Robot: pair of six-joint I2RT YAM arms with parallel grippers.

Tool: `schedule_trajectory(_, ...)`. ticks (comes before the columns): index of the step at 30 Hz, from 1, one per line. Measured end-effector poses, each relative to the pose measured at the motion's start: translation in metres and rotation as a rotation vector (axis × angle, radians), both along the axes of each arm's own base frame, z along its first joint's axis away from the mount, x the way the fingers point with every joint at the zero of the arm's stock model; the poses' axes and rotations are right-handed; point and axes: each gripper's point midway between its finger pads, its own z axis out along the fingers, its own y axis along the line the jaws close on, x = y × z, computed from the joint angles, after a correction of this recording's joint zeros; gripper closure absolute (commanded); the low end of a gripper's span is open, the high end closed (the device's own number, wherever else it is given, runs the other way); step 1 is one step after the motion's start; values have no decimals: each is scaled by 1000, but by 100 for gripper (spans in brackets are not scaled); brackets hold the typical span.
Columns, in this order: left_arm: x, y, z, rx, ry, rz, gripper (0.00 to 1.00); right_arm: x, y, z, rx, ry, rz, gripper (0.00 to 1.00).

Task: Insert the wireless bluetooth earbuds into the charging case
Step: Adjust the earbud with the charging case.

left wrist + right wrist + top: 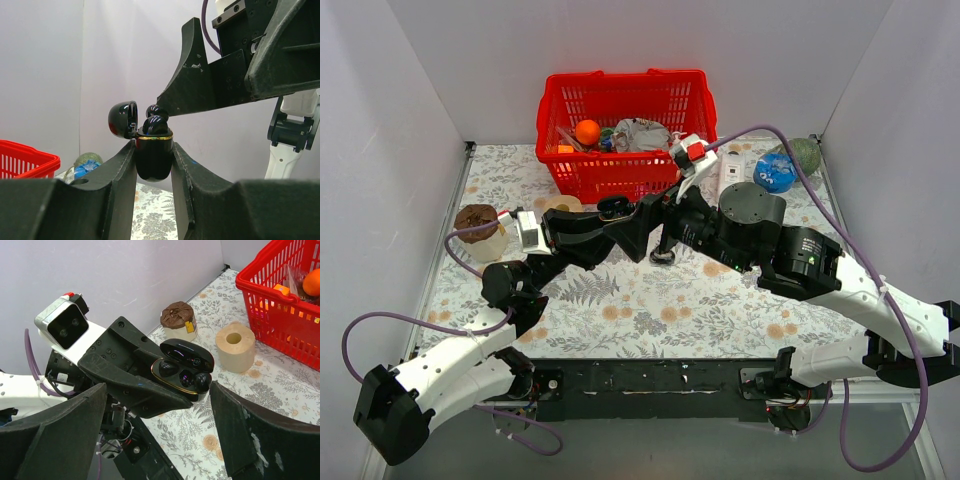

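My left gripper [154, 150] is shut on the charging case [154, 159], a glossy black oval with a gold rim, held up off the table. Its lid [122, 119] is swung open. Two black earbuds lie in the case: one [169, 368] sits low in its well, the other [202, 381] bulges above the rim. My right gripper [159, 387] is open and hovers just over the case, one finger on each side, holding nothing. In the top view both grippers meet mid-table around the case [613, 208].
A red basket [625, 130] with an orange [587, 131] and other items stands at the back. A tan tape roll [236, 346] and a brown-lidded cup [177, 320] sit on the left. A blue object [775, 172] and a green ball [807, 152] lie back right.
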Motion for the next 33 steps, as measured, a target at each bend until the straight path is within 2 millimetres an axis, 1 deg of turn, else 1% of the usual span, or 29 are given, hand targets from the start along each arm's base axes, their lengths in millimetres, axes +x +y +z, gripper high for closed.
schedule_trajectory(14,0,1,1,-3,-4,5,100,0,6,-7,-15,9,9,11)
schedule_trajectory(27,-1,4,5,-13,-17,14,100,-2,9,-3,6,13,29,12)
schedule_trajectory(33,0,4,5,-15,-20,20,100,0,16,-8,-8,17,31,12)
